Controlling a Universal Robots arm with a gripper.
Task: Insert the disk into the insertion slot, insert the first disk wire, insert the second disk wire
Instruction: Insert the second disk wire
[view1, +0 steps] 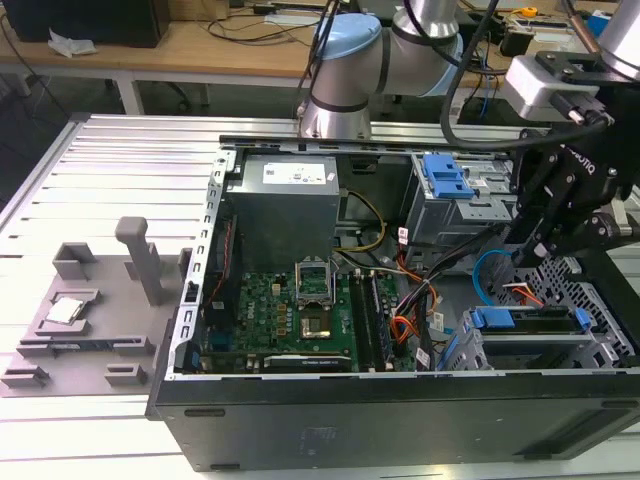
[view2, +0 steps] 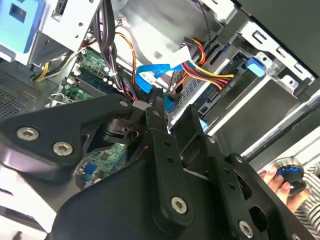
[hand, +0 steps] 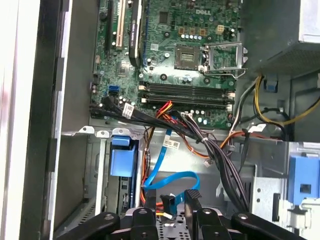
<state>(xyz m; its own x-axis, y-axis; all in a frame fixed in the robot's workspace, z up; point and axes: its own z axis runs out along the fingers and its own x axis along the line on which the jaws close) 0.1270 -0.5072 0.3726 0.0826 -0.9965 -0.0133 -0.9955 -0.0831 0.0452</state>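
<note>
The black, ridged metal fingers (hand: 192, 200) of the gripper (hand: 167, 209) stand half open, near the plug end of a flat, glossy blue cable (hand: 170, 180) that curls in a loop beside a bundle of black wires (hand: 225, 160). The disk (view1: 522, 320), with its bright blue plastic frame and handle showing, sits in the slot (view1: 530, 352). This is a low bay of pale grey sheet metal near the gripper, at the exterior view's right of the open black computer case (view1: 400, 425). A green circuit board (view1: 300, 315) lies flat inside the case, which rests on a ribbed aluminium desk (view1: 130, 170).
</note>
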